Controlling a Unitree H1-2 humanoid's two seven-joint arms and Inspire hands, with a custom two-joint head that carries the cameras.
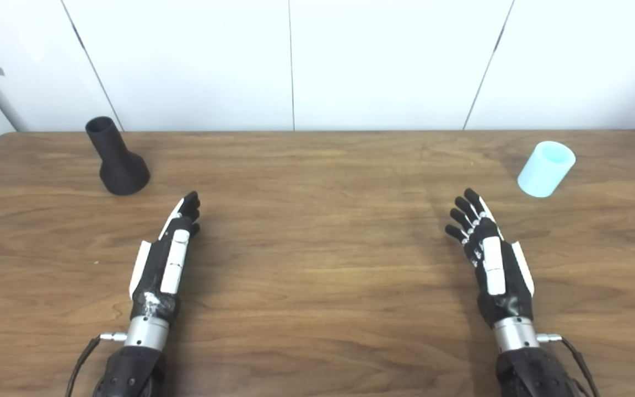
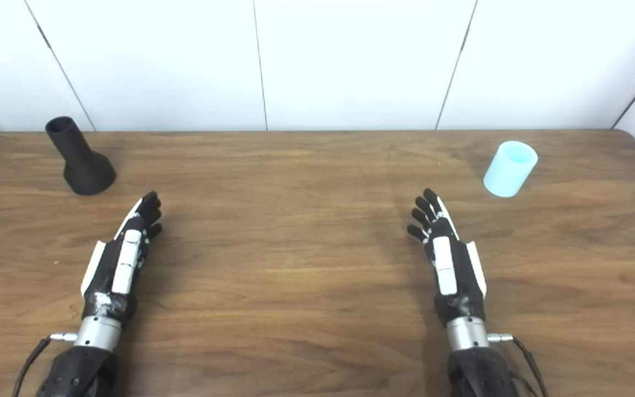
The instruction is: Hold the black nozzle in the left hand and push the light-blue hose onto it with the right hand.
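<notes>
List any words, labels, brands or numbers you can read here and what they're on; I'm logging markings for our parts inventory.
None: no readable text anywhere. The black nozzle, the light-blue hose, both hands, the wooden table and the white wall panels show no lettering.

Two side-by-side head cameras look down at one table (image 1: pixel 317 286).

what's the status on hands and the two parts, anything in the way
Left hand and right hand both open, holding nothing. Black nozzle upright far left, light-blue hose far right, both untouched. Nothing lies between hands and parts.
</notes>
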